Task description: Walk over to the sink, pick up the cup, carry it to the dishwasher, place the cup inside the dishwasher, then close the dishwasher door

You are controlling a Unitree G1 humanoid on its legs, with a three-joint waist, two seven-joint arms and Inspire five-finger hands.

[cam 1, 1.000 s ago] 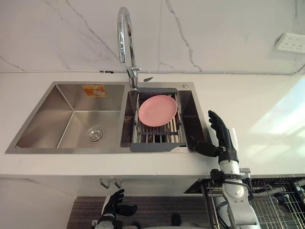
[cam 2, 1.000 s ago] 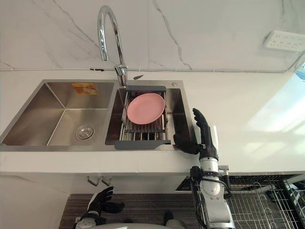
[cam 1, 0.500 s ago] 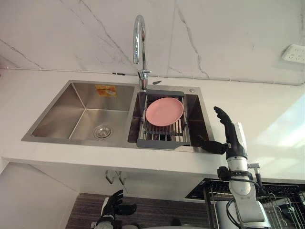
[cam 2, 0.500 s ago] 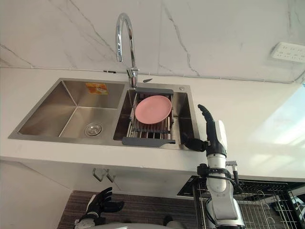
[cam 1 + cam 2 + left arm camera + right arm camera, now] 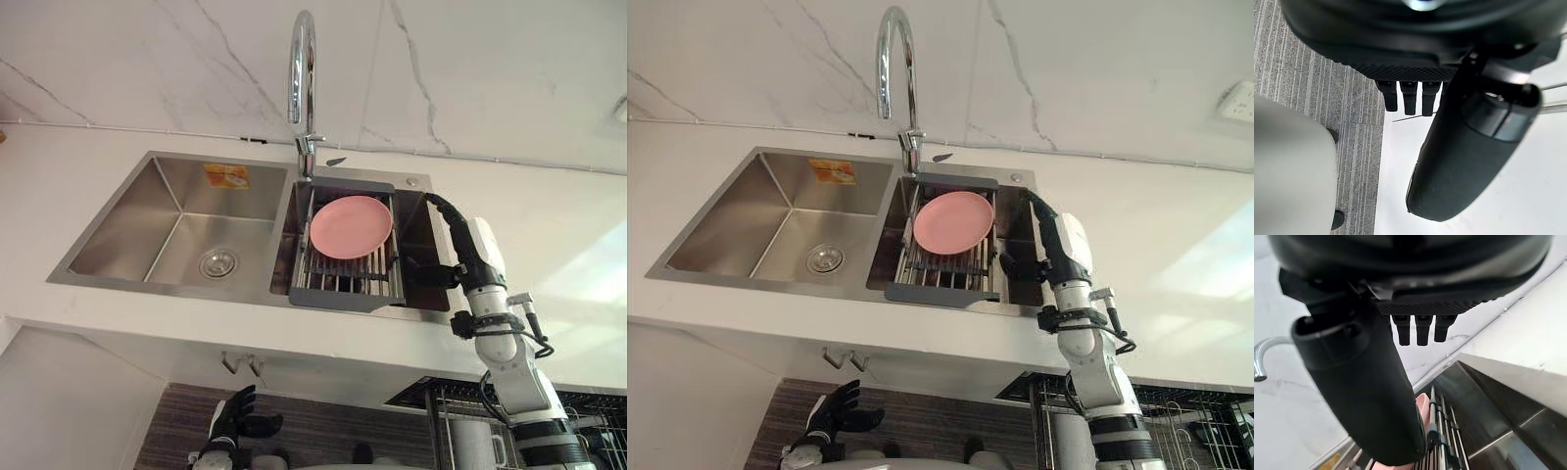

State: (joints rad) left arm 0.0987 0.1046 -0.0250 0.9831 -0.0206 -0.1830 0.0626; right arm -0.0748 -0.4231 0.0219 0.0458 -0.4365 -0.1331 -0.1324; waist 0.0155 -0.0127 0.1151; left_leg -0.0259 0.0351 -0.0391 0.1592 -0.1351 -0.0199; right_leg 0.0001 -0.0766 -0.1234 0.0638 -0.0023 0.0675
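Right hand [image 5: 465, 257] has moved from the counter [image 5: 558, 220] edge to over the right basin of the sink [image 5: 147, 211], beside the pink plate [image 5: 350, 226]; left hand [image 5: 233, 416] hangs below the sink. Left wrist view: fingers [image 5: 1410, 98] relaxed, empty. Right wrist view: fingers [image 5: 1422, 333] straight, empty. The cup is in the wire rack below the counter.

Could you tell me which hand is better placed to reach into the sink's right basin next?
Probably the right hand: it is open above the right rim of the sink, beside the rack holding the pink plate. The left hand hangs low, below the counter.
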